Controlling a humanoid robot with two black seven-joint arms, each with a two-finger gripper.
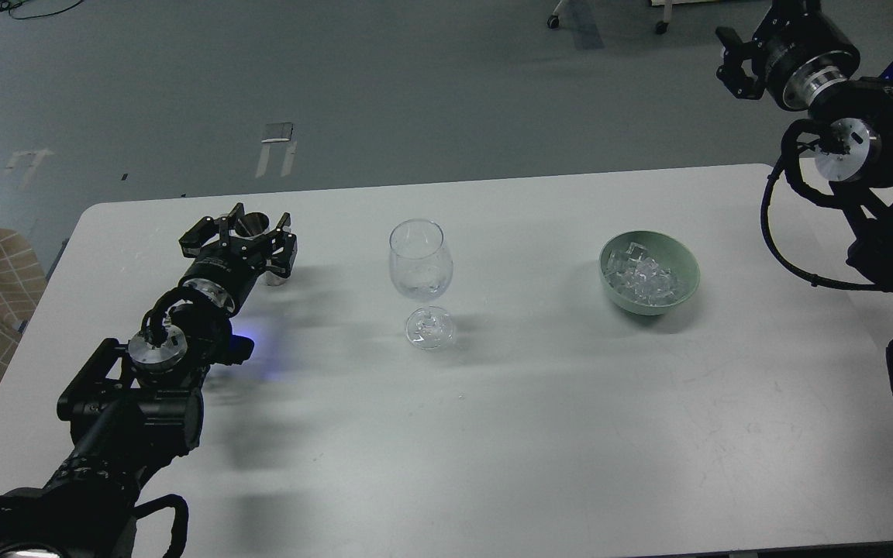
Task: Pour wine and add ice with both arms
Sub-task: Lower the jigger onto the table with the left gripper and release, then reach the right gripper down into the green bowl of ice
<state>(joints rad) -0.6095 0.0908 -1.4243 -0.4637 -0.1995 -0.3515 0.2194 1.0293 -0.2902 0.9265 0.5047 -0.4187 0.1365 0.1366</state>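
Right now the ice (643, 277) is lying as a glittering heap inside a pale green bowl (687, 267), which is sitting on the right half of the white table (493, 434). Left of the bowl and well apart from it, a clear stemmed glass (421, 263) is standing upright near the table's middle, and I am seeing only a little clear content in it, too glassy to name.

Further left, I am looking at my left gripper (251, 239) reaching out along the table's far left part. Its fingers are standing spread on either side of a small metal cup (254, 226); I cannot tell whether they are touching it, so I am not calling it a grasp.

My right gripper (735, 62) is hanging high at the far right, off beyond the table's far edge over the grey floor (415, 93). It is showing small and dark, so I cannot tell how its fingers stand.
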